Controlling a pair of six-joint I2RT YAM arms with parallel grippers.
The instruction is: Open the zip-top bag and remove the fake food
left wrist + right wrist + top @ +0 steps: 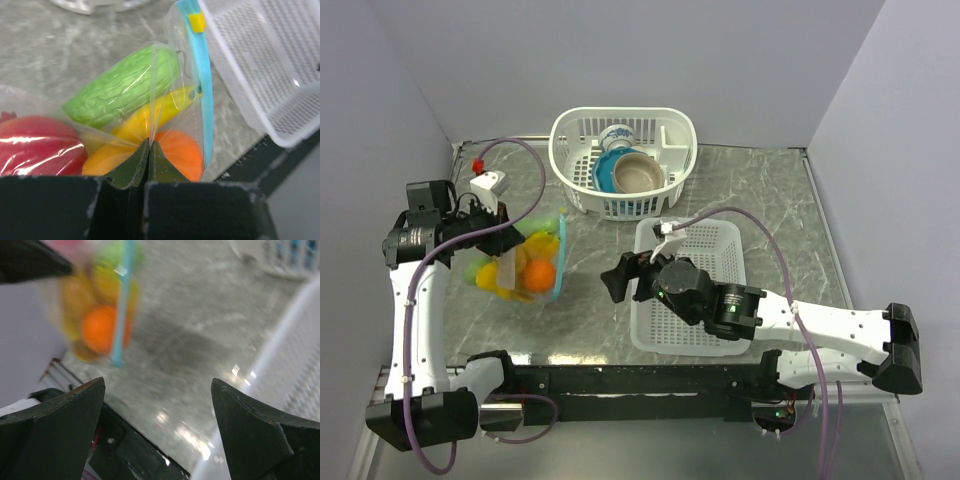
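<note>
The clear zip-top bag [525,262] with its teal-blue zip strip [202,90] hangs in the air over the table's left, full of fake food: an orange [539,275], a green piece [122,87], a yellow banana [150,114] and a red apple [35,145]. My left gripper [505,240] is shut, pinching the bag's plastic film [150,135] on its left side. My right gripper [617,277] is open and empty, right of the bag and apart from it. In the right wrist view the bag [100,310] shows blurred ahead, upper left.
A rectangular white basket [692,290] lies under my right arm. A rounded white basket [623,160] at the back holds bowls and a cup. Grey walls close the left and right sides. A black rail runs along the near table edge [650,375].
</note>
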